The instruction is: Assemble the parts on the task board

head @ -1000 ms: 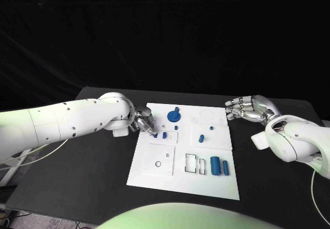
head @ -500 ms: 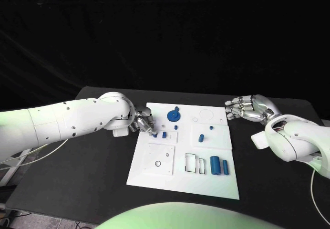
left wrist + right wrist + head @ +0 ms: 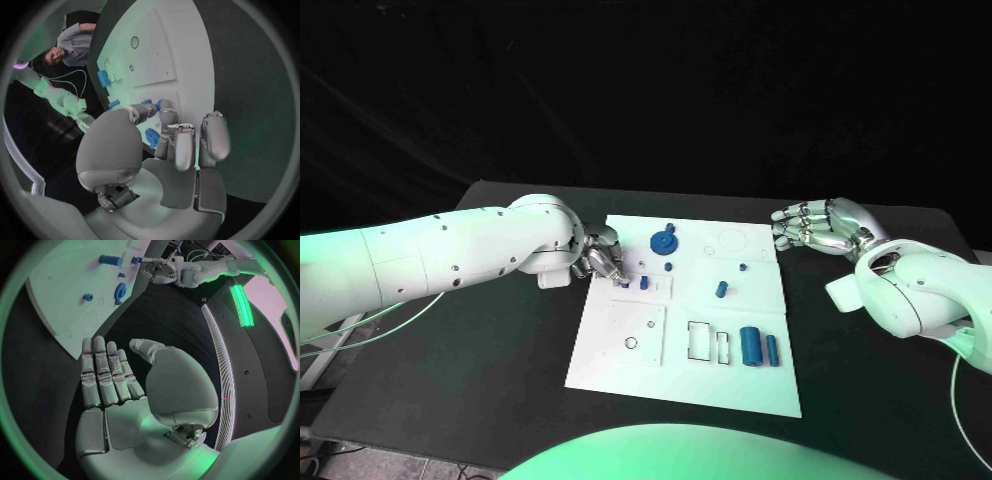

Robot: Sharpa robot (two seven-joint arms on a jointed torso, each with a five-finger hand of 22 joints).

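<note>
1. Task board (image 3: 646,365): white plate at the middle of the table, bearing small blue parts; large blue disc (image 3: 664,241) near the far edge, 2 blue cylinders (image 3: 759,347) lying side by side beside the rectangular slots on the near right, likely staged there for later insertion.
2. Small blue peg (image 3: 625,284): at the board's left edge, under the fingertips of the left hand (image 3: 599,256); apparently being seated in its socket, judging by the downward-pointing fingers.
3. Left hand, wrist view (image 3: 169,150): fingers curled toward the blue pieces at the board's rim; actual pinch on the peg cannot be told.
4. Right hand (image 3: 819,228): held off the board's far right corner, fingers apart and holding nothing, seemingly parked clear of the work; confirmed in its wrist view (image 3: 119,390).
5. Table (image 3: 473,380): matte black top.
6. Surroundings: dark backdrop behind the table.
</note>
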